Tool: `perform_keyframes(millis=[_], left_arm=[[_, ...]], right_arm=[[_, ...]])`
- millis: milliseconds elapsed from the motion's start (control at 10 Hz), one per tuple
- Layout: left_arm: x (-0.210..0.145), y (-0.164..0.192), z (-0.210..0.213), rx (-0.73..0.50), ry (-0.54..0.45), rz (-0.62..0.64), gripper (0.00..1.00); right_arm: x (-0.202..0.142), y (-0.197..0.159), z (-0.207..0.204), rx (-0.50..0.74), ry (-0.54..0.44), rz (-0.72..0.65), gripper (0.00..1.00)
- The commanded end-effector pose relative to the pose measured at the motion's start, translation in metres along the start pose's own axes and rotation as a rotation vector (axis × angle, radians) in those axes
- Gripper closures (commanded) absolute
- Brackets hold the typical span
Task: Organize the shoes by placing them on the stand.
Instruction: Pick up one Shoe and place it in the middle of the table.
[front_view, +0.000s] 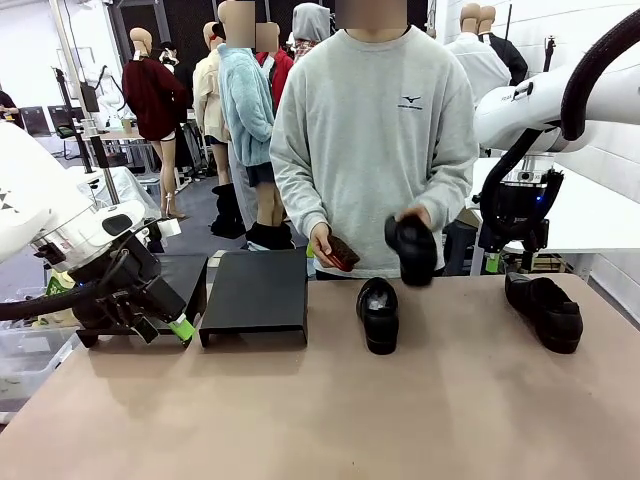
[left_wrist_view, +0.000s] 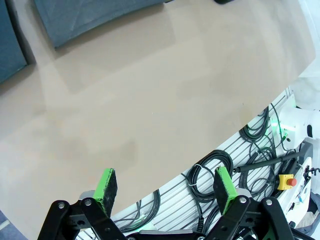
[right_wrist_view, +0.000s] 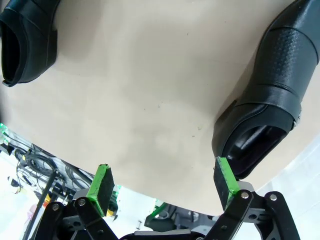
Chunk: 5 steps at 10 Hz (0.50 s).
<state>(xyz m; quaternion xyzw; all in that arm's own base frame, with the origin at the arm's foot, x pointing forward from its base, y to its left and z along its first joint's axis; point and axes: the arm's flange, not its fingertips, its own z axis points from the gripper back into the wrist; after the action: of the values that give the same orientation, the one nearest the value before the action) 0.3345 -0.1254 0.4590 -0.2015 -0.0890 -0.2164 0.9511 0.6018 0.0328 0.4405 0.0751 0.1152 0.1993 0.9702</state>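
Room: you have the near half of the counter (front_view: 300, 420) bare, with two black stands (front_view: 255, 295) side by side at its far left edge, just past the left fingers (left_wrist_view: 107, 186), spread wide on nothing. Right fingers (right_wrist_view: 226, 181) are released too, hanging at the counter's right edge just beside one shoe (right_wrist_view: 270, 100). Shoes count three: that one, one at centre (front_view: 378, 314), one in one of the person's hands (front_view: 322, 243).

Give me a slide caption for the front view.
Person across the table holds one black shoe; a second shoe lies mid-table, a third shoe at right, a black stand at left.
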Motion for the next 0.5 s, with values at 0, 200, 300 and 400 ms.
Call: perform_keyframes(millis=[0, 200, 300, 400], left_arm=[[-0.0019, 0.0008, 0.0012, -0.009, 0.003, 0.011, 0.0], [-0.0019, 0.0008, 0.0012, -0.009, 0.003, 0.011, 0.0], [-0.0019, 0.0008, 0.0012, -0.009, 0.003, 0.011, 0.0], [-0.0019, 0.0008, 0.0012, -0.009, 0.003, 0.011, 0.0]], right_arm=[[0.0005, -0.0005, -0.0036, -0.007, -0.003, -0.004, 0.0], [0.0005, -0.0005, -0.0036, -0.007, -0.003, -0.004, 0.0], [0.0, 0.0001, 0.0, 0.0, 0.0, 0.0, 0.0], [-0.0088, 0.0008, -0.0051, -0.032, -0.041, -0.053, 0.0]])
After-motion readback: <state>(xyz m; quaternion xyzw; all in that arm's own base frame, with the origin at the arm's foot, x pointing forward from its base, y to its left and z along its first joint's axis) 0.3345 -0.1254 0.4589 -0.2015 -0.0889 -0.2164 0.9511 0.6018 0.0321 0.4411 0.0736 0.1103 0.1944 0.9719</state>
